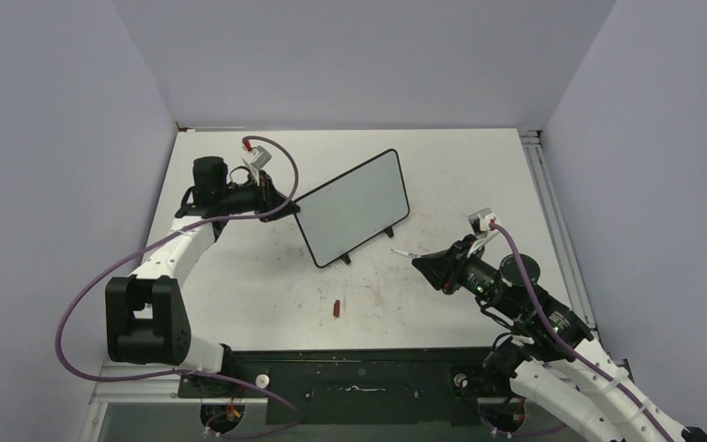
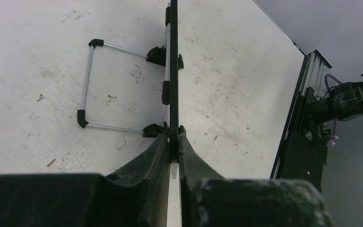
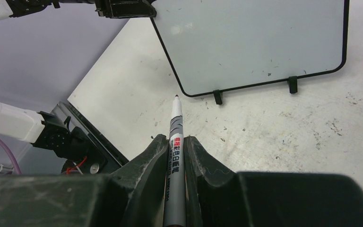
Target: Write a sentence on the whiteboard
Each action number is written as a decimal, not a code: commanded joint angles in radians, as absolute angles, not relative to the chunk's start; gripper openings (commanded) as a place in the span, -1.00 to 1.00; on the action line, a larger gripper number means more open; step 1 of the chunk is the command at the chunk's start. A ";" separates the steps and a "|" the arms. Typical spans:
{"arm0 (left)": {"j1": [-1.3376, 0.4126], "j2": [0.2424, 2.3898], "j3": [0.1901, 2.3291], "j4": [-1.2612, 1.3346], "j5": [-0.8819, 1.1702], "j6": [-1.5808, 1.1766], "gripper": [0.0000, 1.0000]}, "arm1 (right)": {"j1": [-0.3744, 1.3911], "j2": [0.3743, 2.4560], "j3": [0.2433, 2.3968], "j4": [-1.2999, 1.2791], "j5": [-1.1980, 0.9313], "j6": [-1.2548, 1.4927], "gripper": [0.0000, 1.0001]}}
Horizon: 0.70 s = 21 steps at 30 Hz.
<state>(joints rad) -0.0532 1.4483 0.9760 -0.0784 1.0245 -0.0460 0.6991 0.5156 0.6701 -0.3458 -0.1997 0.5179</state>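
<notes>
The whiteboard [image 1: 354, 207] stands tilted on its two black feet at mid-table, with a thin black frame and a glossy grey-white face. No sentence shows on that face [image 3: 255, 42]. My left gripper [image 1: 287, 198] is shut on the board's left edge. In the left wrist view that edge [image 2: 173, 71] runs straight up from between the closed fingers of the left gripper [image 2: 174, 139]. My right gripper [image 1: 421, 262] is shut on a grey marker [image 3: 176, 123]. The marker's uncapped tip points at the board's lower left corner, a short way off it.
A small red cap [image 1: 336, 308] lies on the table in front of the board. A wire stand [image 2: 87, 85] juts from the back of the board. A metal rail [image 1: 552, 212] runs along the table's right edge. Grey walls close in on three sides.
</notes>
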 commanded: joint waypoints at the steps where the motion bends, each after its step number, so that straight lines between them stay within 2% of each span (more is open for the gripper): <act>1: -0.066 1.436 0.976 -0.173 1.048 -0.021 -1.00 | 0.694 0.495 0.666 -0.306 -0.210 0.536 -0.89; 4: -0.066 1.443 0.989 -0.198 1.025 -0.014 -0.97 | 0.694 0.488 0.657 -0.303 -0.208 0.537 -0.89; 6: -0.066 1.445 0.996 -0.211 1.010 -0.015 -0.84 | 0.695 0.489 0.650 -0.298 -0.204 0.536 -0.89; 12: -0.066 1.413 0.988 -0.178 0.959 -0.054 -0.42 | 0.695 0.516 0.634 -0.252 -0.209 0.535 -0.89; 17: -0.064 1.367 0.972 -0.136 0.893 -0.102 0.00 | 0.696 0.558 0.618 -0.184 -0.197 0.548 -0.89; 21: -0.064 1.335 0.964 -0.108 0.879 -0.131 0.04 | 0.704 0.607 0.596 -0.057 -0.194 0.577 -0.89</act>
